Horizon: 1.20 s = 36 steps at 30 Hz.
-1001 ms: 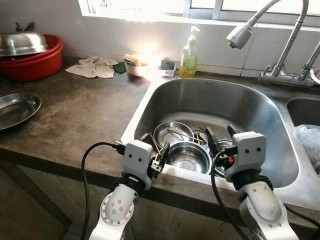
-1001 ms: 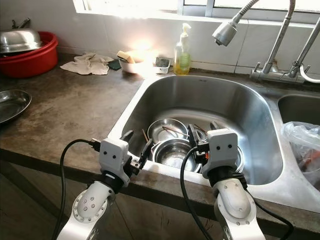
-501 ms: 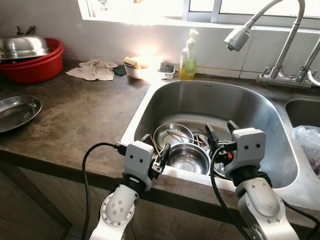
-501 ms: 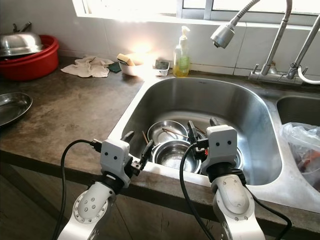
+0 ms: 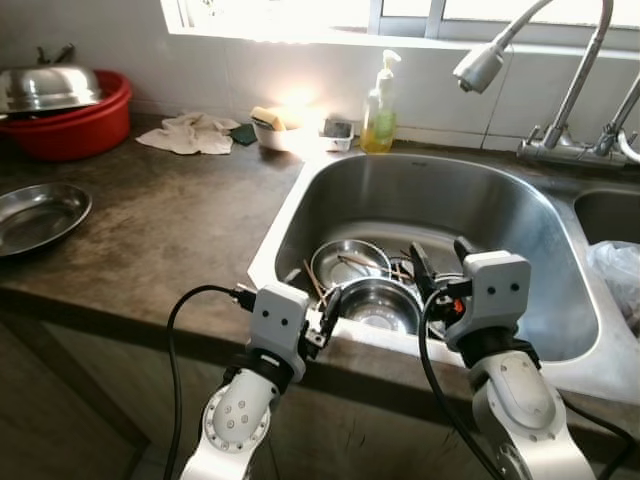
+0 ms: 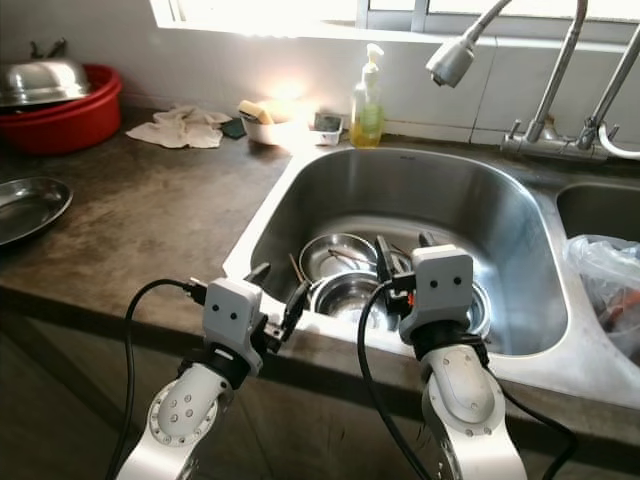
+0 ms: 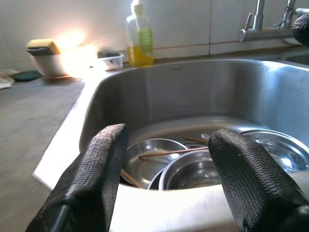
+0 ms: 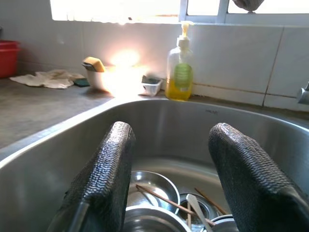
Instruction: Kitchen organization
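Note:
The steel sink [image 5: 430, 190] holds a few nested steel bowls: one in front [image 5: 378, 305], one behind it [image 5: 348, 262] with brown chopsticks [image 5: 362, 263] lying across. My left gripper [image 5: 312, 285] is open at the sink's front rim, just left of the front bowl. My right gripper [image 5: 440, 252] is open too, hovering over the front right of the basin above the bowls. In the left wrist view the bowls [image 7: 193, 169] and a chopstick [image 7: 169, 152] lie between the black fingers [image 7: 91, 179]. The right wrist view has a spoon [image 8: 195, 205] among the bowls.
A yellow soap bottle [image 5: 379, 105] stands behind the sink, and a spray faucet [image 5: 478, 68] hangs over it. On the counter to the left are a steel plate [image 5: 35, 215], a red basin [image 5: 75, 130] with a steel lid, a cloth [image 5: 195, 133] and a white bowl [image 5: 272, 132]. A plastic bag [image 5: 615, 275] lies in the right basin.
The head view has shifted slightly. Both grippers stay open at about the same places over the sink's front, and the bowls have not moved.

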{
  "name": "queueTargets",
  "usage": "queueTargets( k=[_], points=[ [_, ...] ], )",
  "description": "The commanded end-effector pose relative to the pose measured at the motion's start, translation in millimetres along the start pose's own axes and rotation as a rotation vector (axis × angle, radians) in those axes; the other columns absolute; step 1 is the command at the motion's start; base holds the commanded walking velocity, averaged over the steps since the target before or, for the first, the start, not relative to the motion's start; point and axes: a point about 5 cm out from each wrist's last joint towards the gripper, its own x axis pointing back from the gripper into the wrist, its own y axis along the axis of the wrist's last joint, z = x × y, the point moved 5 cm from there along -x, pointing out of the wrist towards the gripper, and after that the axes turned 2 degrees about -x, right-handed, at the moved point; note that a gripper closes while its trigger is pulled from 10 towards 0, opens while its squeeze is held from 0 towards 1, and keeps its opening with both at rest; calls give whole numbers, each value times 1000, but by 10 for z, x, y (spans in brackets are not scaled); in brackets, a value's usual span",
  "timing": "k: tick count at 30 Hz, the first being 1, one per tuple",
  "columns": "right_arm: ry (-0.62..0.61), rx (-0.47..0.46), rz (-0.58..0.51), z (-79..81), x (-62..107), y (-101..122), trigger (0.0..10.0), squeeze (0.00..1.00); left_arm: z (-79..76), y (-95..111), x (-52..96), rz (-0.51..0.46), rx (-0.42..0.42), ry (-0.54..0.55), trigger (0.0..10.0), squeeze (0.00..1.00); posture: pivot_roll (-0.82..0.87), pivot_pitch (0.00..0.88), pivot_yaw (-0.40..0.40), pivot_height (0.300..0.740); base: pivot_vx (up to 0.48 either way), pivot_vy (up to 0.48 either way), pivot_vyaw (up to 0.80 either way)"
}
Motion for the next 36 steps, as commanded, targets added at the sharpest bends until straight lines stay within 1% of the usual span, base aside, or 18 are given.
queueTargets(
  k=[1, 12, 29, 36],
  points=[
    [-5, 4, 8, 3, -13, -15, 10000, 0, -13, -18, 3, 7, -5, -6, 10000, 0, 45, 42, -19, 740, -289, 0, 0],
    [-14, 1, 11, -7, -27, -26, 10000, 0, -9, -46, 20, 15, -10, -12, 10000, 0, 45, 45, -17, 740, -289, 0, 0],
    [-14, 24, 23, -20, -36, -58, 10000, 0, -7, -24, -28, 6, -8, 0, 10000, 0, 46, 45, -22, 740, -277, 0, 0],
    [-17, 12, 24, -22, -43, -66, 10000, 0, 21, -8, -46, 1, -14, 22, 10000, 0, 45, 43, -19, 740, 0, 0, 0]
  ],
)
